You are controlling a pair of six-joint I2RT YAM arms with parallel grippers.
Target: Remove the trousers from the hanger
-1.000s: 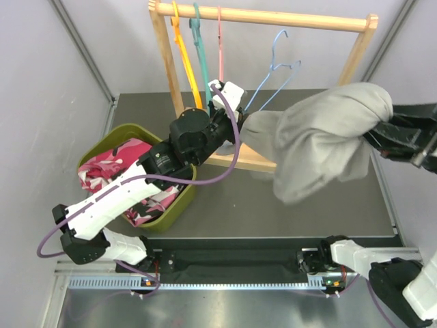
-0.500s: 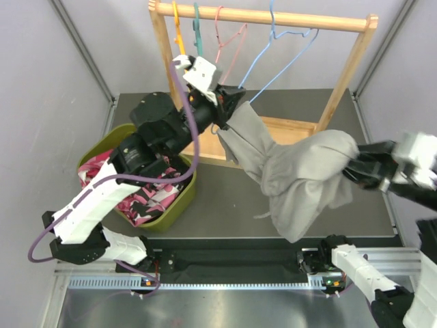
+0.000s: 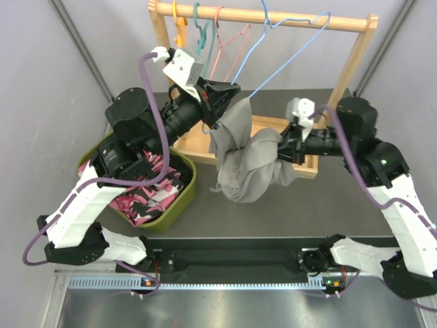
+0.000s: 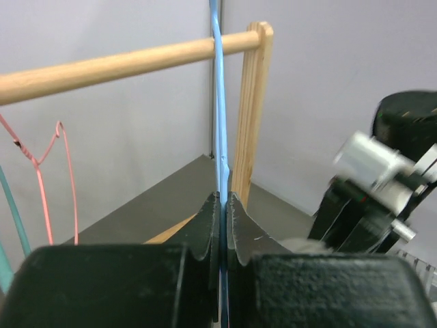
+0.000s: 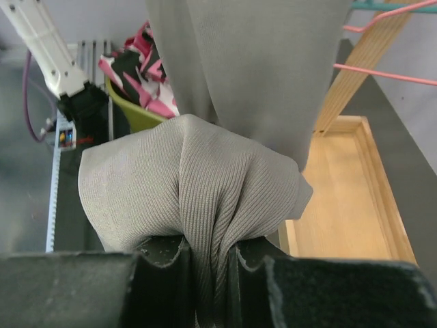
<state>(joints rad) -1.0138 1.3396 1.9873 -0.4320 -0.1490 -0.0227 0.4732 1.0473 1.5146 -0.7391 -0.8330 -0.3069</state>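
Dark grey worktop (image 3: 341, 198) sits under a wooden rail (image 3: 300, 20). The left arm's jaws are pinched together on the thin light-blue wire hanger (image 4: 217, 102). The right arm's jaws are clamped on a bunched fold of the soft, grey, ribbed-knit trousers (image 3: 246, 160), which drape from the hanger between both arms. The hanging-up looks under way; next, the right should let go of the cloth while the left steadies the wire.

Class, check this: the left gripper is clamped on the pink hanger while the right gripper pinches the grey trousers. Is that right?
No: the hanger in the left gripper is blue, not pink, as the left wrist view shows. The right gripper does pinch the grey trousers.
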